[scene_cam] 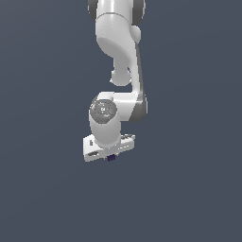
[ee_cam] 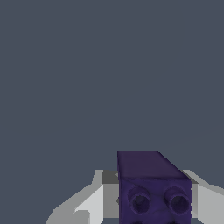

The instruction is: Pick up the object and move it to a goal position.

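Up close in the wrist view, the dark purple block sits gripped between the two white fingers, its lower edge cut off. From the exterior view the block is only a speck under the gripper, at the arm's six o'clock, fingers mostly hidden.

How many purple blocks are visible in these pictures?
1: the purple block sits between the fingers of the gripper, under the arm. No other shows; none seems hidden.
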Controlling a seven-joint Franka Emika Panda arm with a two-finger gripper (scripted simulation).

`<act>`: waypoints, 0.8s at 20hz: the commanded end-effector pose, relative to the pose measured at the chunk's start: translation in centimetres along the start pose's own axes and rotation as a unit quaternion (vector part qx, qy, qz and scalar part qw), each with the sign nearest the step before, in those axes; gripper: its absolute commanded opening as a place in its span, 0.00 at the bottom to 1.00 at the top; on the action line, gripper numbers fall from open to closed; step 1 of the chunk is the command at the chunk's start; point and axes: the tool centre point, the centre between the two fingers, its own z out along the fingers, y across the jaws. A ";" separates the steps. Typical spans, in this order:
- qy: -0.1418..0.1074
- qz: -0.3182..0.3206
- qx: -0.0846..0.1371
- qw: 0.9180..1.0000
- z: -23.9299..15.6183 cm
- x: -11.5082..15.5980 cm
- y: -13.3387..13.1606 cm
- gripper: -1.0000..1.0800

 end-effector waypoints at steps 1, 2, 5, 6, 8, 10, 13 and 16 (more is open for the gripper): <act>0.001 0.000 0.000 1.000 -2.5 0.6 -1.7 0.00; 0.001 0.000 0.000 1.000 -3.4 0.9 -2.4 0.00; 0.001 0.000 0.000 1.000 -6.3 1.6 -4.4 0.00; 0.001 0.000 0.000 1.000 -7.2 1.9 -5.0 0.00; 0.001 0.000 0.000 1.000 -9.1 2.4 -6.3 0.00; 0.001 0.000 0.000 1.000 -10.9 2.9 -7.6 0.00; 0.001 0.000 0.000 1.000 -13.6 3.6 -9.4 0.00; 0.001 0.000 0.000 1.000 -16.0 4.4 -11.1 0.00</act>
